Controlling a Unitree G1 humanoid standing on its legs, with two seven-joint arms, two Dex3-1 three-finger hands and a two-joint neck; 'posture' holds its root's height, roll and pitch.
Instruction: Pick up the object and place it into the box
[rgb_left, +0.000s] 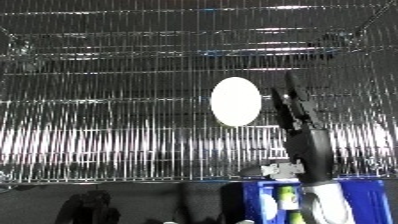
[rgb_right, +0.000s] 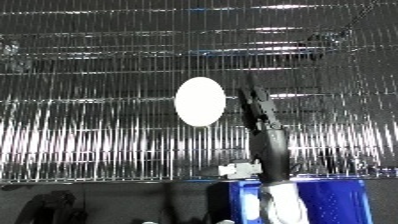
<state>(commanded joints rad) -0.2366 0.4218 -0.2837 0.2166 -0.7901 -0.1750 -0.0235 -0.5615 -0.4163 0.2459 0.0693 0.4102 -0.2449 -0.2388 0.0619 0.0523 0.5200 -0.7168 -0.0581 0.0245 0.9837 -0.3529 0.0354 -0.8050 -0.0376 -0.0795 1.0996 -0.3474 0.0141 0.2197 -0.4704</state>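
We look down into a wire bin (rgb_left: 107, 75) whose silver mesh fills nearly the whole view, far rim at the top and near wall running across the lower part. A white egg-shaped object (rgb_left: 235, 101) sits a little right of the middle, seen against the mesh; its long axis runs near to far, standing upright in the picture, with the narrower end toward the far side. We cannot tell whether it rests on the mesh or hangs above it.

Just to its right is our right robot hand (rgb_left: 293, 107), black, its fingers straight and held together, pointing toward the far wall. The fingers lie alongside the object's right edge, very near it; whether they touch it is unclear. They are not curled around it. The forearm (rgb_left: 322, 200) rises from the lower right edge.

Left of the object the mesh is bare all the way to the bin's left wall, and the far half is bare too. Below the near wall a blue box (rgb_left: 266, 200) stands at lower right, partly behind the forearm, with a small pale part (rgb_right: 238, 170) beside the wrist. Dark shapes (rgb_left: 89, 207) sit at the lower left. The left robot hand shows dimly among them.
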